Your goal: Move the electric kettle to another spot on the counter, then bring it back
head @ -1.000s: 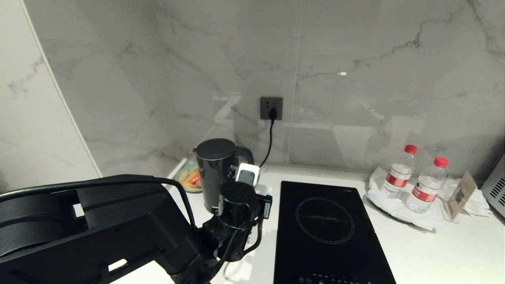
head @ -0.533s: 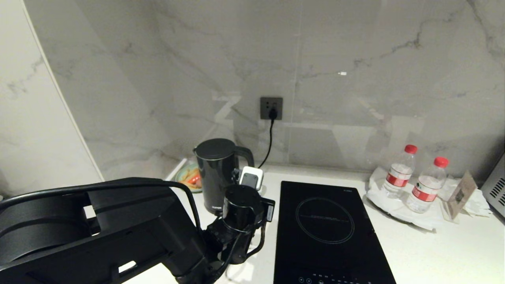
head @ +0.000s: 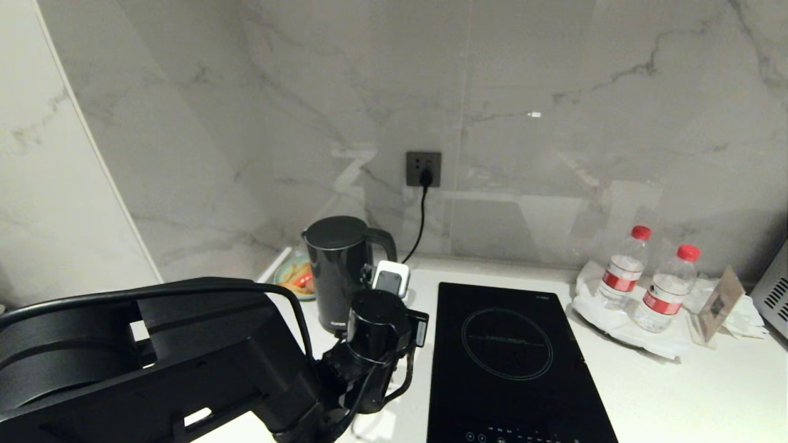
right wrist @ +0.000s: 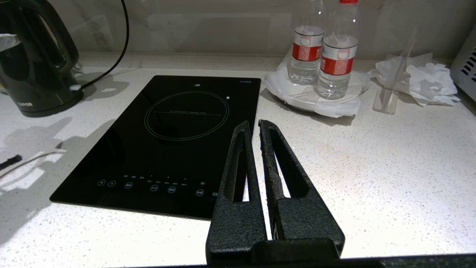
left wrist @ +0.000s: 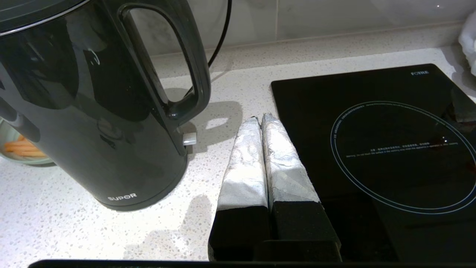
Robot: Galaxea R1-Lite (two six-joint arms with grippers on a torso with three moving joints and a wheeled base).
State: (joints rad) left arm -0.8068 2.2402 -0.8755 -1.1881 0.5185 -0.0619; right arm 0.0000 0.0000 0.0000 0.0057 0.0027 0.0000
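**Left hand shut and empty beside the kettle's handle**

While the electric kettle (left wrist: 93, 108) stands upright on the tabletop (left wrist: 55, 223), the left hand (left wrist: 259, 118) hovers just to its right with its two taped fingers (left wrist: 245, 163) pressed flat together and nothing between them. Nearest the camera in the head view, the left arm fills the lower left, and its hand (head: 389, 280) reaches out toward the kettle (head: 337, 271).

The relation that matters is sideways. From the left wrist view, the kettle's loop handle (left wrist: 186, 67) faces right, toward the hand, yet the fingertips lie right of it, over the strip of tabletop between the kettle and the black cooktop (left wrist: 372, 149). They touch neither. The kettle's long axis runs vertical, and so does the grip bar of the handle, so I judge that the hand must open, shift left and close around that bar before any lift. No part of the move looks begun; the kettle sits by the left wall.

The right hand (right wrist: 256, 124) is held high over the near tabletop right of the cooktop (right wrist: 167, 141), its black fingers closed but for a thin slit, holding nothing. It is well apart from the kettle (right wrist: 37, 59), so the left arm is plainly the nearer one.

Farther back, a small dish of food (head: 295, 277) sits behind the kettle on the left, a cord (head: 420, 221) climbs to the wall socket (head: 423, 168), and two water bottles (head: 622, 267) stand on a plate at far right.
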